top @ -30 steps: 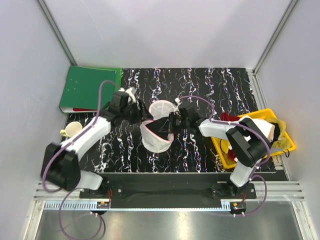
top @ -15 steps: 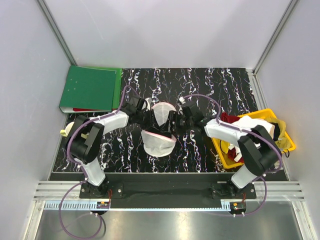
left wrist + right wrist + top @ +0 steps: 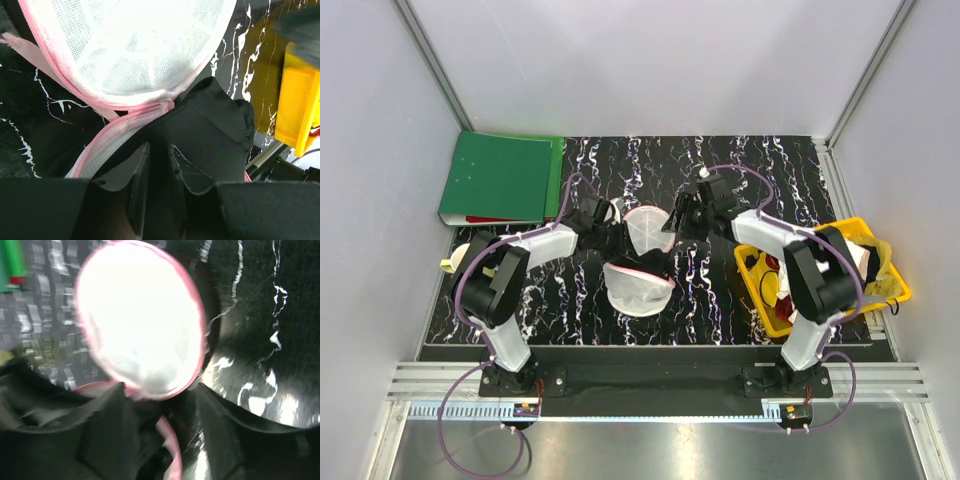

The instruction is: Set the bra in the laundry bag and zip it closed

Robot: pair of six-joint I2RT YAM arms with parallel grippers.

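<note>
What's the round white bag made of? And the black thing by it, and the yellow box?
The laundry bag looks like white see-through mesh, probably synthetic netting, with pink fabric trim along its rim. The bra looks like soft matte black cloth, since it folds and sags. The yellow basket has smooth, slightly shiny walls, so it is most likely hard plastic.

From above the light is bright, even and diffuse, with soft short shadows on the black marbled table [image 3: 760,170] and a dull sheen on the steel strip [image 3: 640,445] at the near edge. The left wrist view is sharp on the mesh of the laundry bag [image 3: 135,50], while the bra [image 3: 210,125] and the near foreground sink into shade with little detail and the yellow basket [image 3: 300,100] at the right goes soft. The right wrist view is smeared by motion blur throughout, the bag's round end blown out to white glare, the table's veins streaked
</note>
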